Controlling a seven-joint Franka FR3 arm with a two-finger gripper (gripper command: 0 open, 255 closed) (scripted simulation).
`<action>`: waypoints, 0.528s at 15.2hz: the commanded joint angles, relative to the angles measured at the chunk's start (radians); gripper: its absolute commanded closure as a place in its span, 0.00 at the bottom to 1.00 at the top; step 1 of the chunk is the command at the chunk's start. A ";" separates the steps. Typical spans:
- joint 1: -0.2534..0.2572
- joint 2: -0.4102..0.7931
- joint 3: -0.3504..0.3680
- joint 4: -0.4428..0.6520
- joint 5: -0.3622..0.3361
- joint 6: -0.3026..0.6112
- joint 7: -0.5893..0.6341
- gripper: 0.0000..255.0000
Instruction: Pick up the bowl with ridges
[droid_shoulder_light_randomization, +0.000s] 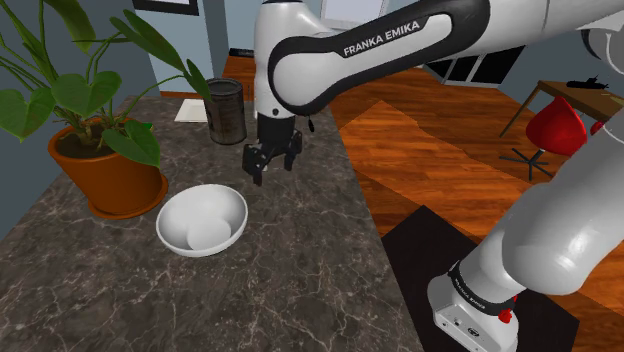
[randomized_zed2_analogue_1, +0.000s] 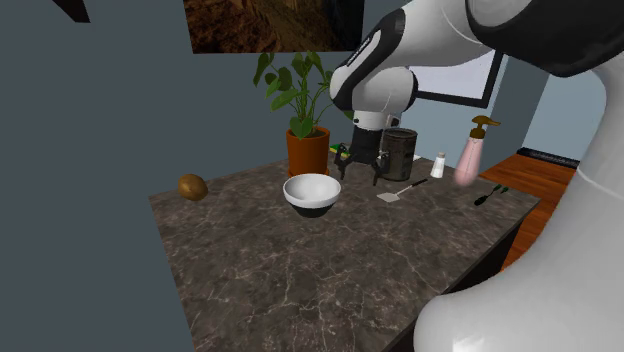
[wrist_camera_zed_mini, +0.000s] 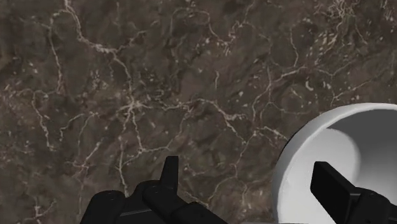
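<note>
On the marble counter (droid_shoulder_light_randomization: 300, 290), the white bowl (droid_shoulder_light_randomization: 201, 221) is set near the potted plant (droid_shoulder_light_randomization: 100, 165), to its right in the shoulder view. It is ungrasped. The gripper (droid_shoulder_light_randomization: 273, 170) is held spread just beside the bowl's rim (closing and lifting are judged outstanding).

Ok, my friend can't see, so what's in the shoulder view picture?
A white bowl sits on a dark veined counter, and the robot's black claw hangs open close beside it. A potted plant and a dark can stand nearby.
</note>
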 joint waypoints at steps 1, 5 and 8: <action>0.016 0.076 0.014 0.056 -0.028 0.027 0.038 0.00; 0.057 0.224 0.024 0.192 -0.090 0.054 0.103 0.00; 0.063 0.247 0.021 0.190 -0.099 0.079 0.109 0.00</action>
